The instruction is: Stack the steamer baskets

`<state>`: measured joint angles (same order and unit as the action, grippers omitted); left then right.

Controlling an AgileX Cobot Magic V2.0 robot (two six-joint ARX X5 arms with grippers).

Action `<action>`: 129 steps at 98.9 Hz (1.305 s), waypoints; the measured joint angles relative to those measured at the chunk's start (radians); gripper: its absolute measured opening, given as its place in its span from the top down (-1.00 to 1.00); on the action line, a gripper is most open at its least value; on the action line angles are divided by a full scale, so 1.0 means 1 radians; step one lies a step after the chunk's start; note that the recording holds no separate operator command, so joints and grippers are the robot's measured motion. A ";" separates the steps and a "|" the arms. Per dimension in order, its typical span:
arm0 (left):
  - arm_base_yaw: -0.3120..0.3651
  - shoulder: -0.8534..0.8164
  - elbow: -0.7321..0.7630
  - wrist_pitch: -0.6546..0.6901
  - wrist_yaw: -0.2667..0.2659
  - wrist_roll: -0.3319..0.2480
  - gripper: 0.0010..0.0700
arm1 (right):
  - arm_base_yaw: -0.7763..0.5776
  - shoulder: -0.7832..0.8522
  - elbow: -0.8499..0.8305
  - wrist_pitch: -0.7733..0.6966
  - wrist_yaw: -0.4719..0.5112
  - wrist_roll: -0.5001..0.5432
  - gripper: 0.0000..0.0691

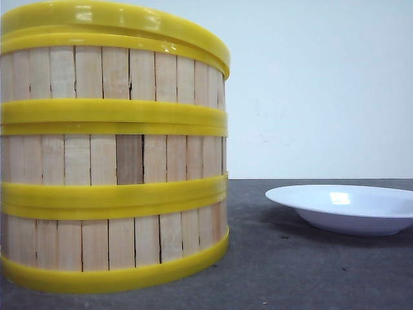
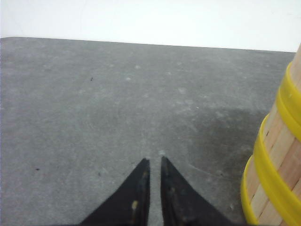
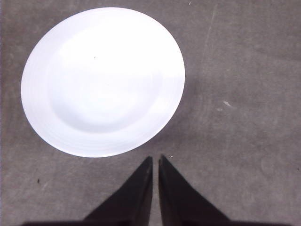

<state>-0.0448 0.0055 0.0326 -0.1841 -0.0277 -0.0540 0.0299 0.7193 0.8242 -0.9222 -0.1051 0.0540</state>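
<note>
Three steamer baskets (image 1: 113, 155) with pale slat walls and yellow rims stand in one stack at the left of the front view, very close to the camera. The stack's side (image 2: 277, 160) also shows in the left wrist view. My left gripper (image 2: 154, 160) hovers over bare table beside the stack, apart from it, shut with nothing between its fingers. My right gripper (image 3: 155, 158) is shut and empty just off the edge of the white plate. Neither gripper shows in the front view.
A white shallow plate (image 1: 348, 206) lies on the dark grey table at the right of the front view, and fills much of the right wrist view as the plate (image 3: 101, 80). A pale wall stands behind the table's far edge (image 2: 141, 43).
</note>
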 joint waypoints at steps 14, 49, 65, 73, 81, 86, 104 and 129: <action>0.000 0.000 0.000 0.000 0.000 0.000 0.99 | 0.002 -0.058 -0.023 0.034 0.002 -0.001 0.95; 0.000 0.000 0.000 0.000 0.000 0.000 0.99 | 0.002 -0.535 -0.549 0.546 0.000 -0.005 0.95; 0.000 0.000 0.000 0.000 0.000 0.000 0.99 | 0.002 -0.700 -0.720 0.673 0.000 -0.001 0.95; 0.000 0.000 0.000 0.000 0.000 0.000 0.99 | 0.008 -0.719 -0.766 0.747 0.001 0.009 0.95; 0.000 0.000 0.000 0.000 0.000 0.000 0.99 | 0.012 -0.716 -0.796 0.790 0.000 0.019 0.95; 0.000 0.000 0.000 0.000 0.000 -0.001 0.99 | 0.015 -0.716 -0.808 0.787 0.002 0.022 0.95; 0.000 0.000 0.000 0.000 0.000 -0.002 0.99 | 0.016 -0.716 -0.809 0.755 0.003 0.029 0.95; 0.000 0.000 0.000 0.000 0.001 -0.002 0.99 | 0.016 -0.716 -0.809 0.758 0.003 0.029 0.95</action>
<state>-0.0444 0.0051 0.0326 -0.1841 -0.0269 -0.0559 0.0460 0.0036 0.0151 -0.1646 -0.1024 0.0830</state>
